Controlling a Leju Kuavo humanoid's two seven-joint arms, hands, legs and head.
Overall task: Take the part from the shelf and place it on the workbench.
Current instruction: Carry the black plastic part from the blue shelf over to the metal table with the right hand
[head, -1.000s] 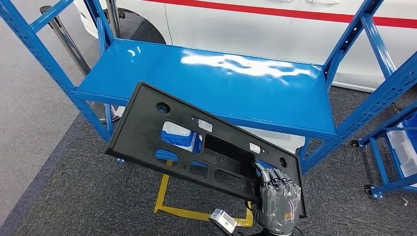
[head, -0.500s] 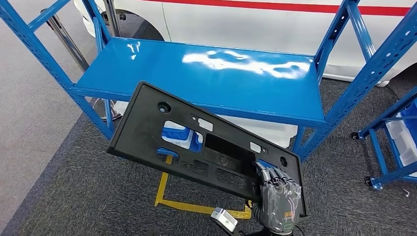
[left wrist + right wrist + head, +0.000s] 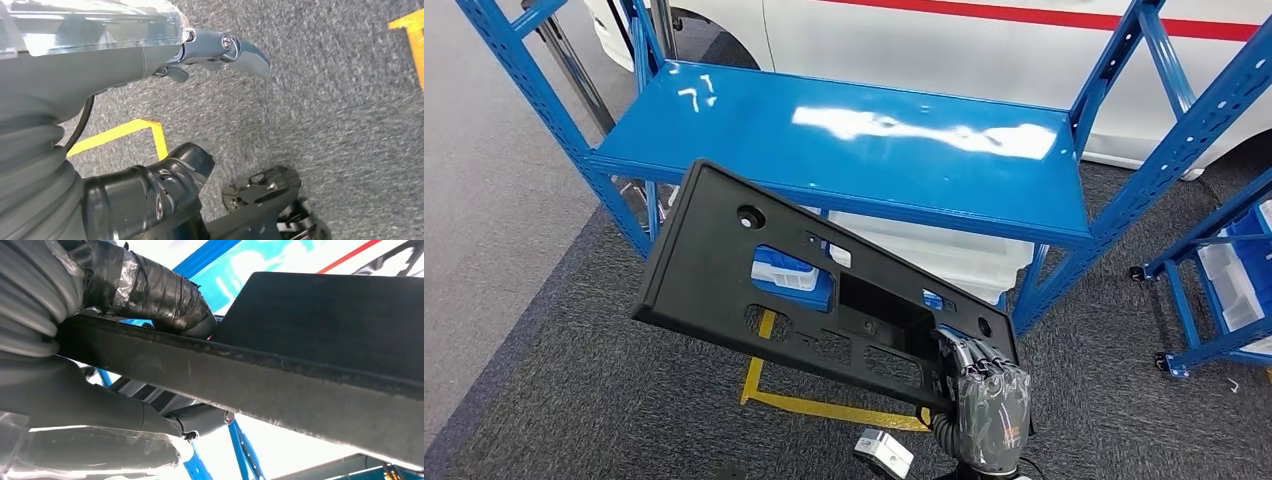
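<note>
The right hand (image 3: 989, 405) grips the lower right corner of the black plastic panel (image 3: 754, 270) — its dark fingers (image 3: 969, 355) lie curled over the panel's front face. In the right wrist view the taped thumb (image 3: 150, 292) presses on one side of the panel's edge and the fingers close on the other side, so the edge is clamped between them.

The panel is held in the air, tilted, with its upper left corner raised toward the shelf and its lower right corner at the hand. It is a flat, long part with round holes near its ends and several rectangular cut-outs across its middle. It hangs in front of the blue metal shelf (image 3: 874, 150), overlapping the shelf's front edge in the head view — whether it touches that edge cannot be told.

The left hand (image 3: 220, 50) hangs over grey carpet (image 3: 325, 100); its visible fingers are extended and nothing is held in it.

The shelf board is glossy blue, carried on perforated blue uprights (image 3: 544, 100). White and blue bins (image 3: 789, 275) show through the panel's cut-outs, below the board. Yellow tape (image 3: 824, 405) marks the carpet below the panel. A white vehicle body (image 3: 944, 40) with a red stripe stands behind the shelf. A second blue rack (image 3: 1214, 270) stands to the right.
</note>
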